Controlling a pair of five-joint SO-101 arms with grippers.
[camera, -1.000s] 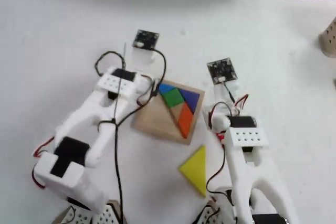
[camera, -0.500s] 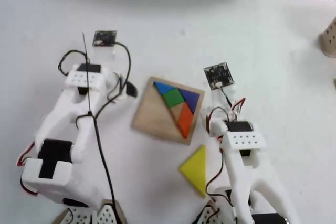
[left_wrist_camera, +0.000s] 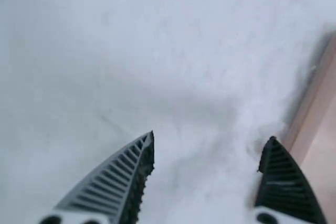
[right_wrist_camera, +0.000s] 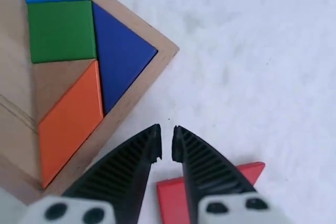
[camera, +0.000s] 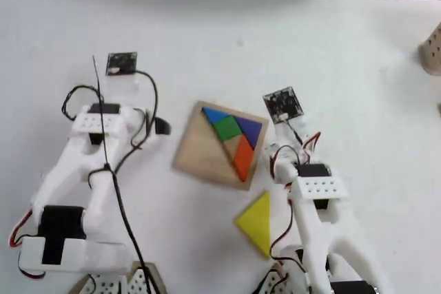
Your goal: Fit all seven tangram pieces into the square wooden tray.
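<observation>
Jaws apart on left gripper [left_wrist_camera: 210, 136], right gripper [right_wrist_camera: 166, 128] nearly together, empty, by red piece [right_wrist_camera: 170, 203], beside wooden tray [right_wrist_camera: 167, 52]

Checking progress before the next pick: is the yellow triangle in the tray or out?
Out. The yellow triangle lies on the table beside the wooden tray, outside its rim.

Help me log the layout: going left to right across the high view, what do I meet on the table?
In order: left arm → tray → right arm → tan object at the picture's edge.
</observation>
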